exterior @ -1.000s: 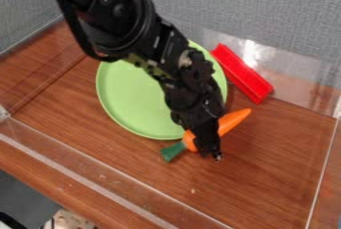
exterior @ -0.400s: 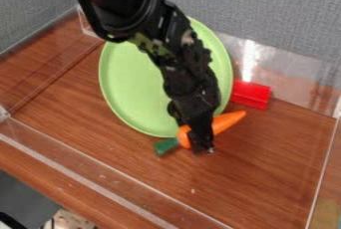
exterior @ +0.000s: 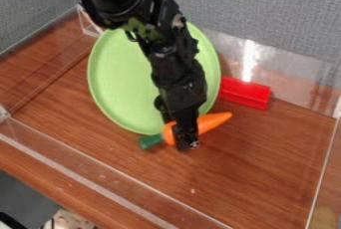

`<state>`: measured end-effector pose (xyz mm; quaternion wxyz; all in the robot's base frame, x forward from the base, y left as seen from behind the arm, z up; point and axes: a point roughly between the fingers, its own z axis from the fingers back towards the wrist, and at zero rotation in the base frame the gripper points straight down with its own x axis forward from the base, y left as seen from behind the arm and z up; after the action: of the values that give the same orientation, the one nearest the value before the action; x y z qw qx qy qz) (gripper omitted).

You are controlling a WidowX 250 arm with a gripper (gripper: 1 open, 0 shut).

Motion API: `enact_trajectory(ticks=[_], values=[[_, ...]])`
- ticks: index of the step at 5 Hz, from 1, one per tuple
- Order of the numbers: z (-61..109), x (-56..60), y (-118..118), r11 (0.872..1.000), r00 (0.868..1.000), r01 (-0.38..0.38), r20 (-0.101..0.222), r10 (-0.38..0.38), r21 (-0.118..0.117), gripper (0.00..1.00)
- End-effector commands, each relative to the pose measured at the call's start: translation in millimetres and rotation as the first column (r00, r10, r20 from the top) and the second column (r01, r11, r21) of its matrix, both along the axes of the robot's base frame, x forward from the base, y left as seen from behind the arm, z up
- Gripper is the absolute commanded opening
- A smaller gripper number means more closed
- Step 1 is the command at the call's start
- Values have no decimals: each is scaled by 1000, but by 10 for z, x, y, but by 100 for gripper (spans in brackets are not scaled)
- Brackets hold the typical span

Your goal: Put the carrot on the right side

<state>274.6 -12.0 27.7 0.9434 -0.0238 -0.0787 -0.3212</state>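
Orange carrot [exterior: 213, 121], green plate [exterior: 118, 79], red block [exterior: 245, 93]

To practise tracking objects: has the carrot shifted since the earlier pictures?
Yes. The carrot, held in the gripper, has slid leftward in the picture along the wooden table, judged against the table's front edge.

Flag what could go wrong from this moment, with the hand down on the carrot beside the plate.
1. The hand is closed on the carrot near its middle, both ends sticking out; the grip looks shallow, so the carrot may twist or slip during the move.
2. The red block lies just beyond the carrot's tip; a low sweep that way could knock it.
3. The green plate sits right beside the hand, and the arm hangs over it; a low move could nudge its rim.
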Motion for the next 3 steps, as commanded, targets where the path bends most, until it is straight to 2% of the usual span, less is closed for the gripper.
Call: enact_trajectory(ticks=[1,2,3], values=[[274,47,-159,999,999,-42,21,42,16,0],[445,42,-379,995,996,-87,8,87,53,0],[462,54,-722,991,993,-117,29,116,58,0]])
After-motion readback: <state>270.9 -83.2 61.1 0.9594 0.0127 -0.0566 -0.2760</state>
